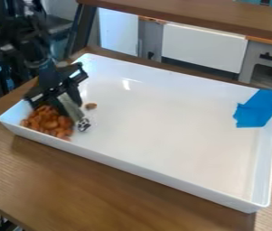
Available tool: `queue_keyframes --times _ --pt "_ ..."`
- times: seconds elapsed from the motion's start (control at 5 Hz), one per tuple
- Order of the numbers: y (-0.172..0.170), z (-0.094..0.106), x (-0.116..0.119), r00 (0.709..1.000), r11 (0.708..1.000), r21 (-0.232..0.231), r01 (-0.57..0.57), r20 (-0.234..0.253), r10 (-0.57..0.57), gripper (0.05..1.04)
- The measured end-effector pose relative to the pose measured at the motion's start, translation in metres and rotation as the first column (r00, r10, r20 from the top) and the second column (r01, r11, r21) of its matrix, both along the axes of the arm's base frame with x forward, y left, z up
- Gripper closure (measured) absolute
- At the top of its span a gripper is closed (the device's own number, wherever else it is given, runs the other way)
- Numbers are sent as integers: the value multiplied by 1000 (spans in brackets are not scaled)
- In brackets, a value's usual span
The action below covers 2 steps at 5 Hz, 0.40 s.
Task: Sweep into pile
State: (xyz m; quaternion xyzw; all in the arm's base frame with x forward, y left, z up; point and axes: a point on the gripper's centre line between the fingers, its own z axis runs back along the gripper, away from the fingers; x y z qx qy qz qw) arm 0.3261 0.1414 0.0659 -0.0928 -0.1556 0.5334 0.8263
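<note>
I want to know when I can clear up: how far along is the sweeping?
Mostly done, it seems: the brown pieces are heaped at the left end of the white tray. In hand, the gripper holds a grey tool beside the heap. Left to do: one loose piece lies apart and probably needs sweeping in.

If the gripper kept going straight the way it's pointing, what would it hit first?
Probably the right edge of the brown pile or the white tray's floor beside it, since the gripper points down there; depth is unclear from this angle.
</note>
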Motion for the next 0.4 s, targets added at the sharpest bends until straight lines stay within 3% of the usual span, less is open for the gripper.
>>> queue_keyframes --times 0.2,0.4 --pt "-6 5 -8 1000 1000 -26 -4 -5 4 705" --pt "-29 34 15 1000 993 -118 -13 23 16 705"
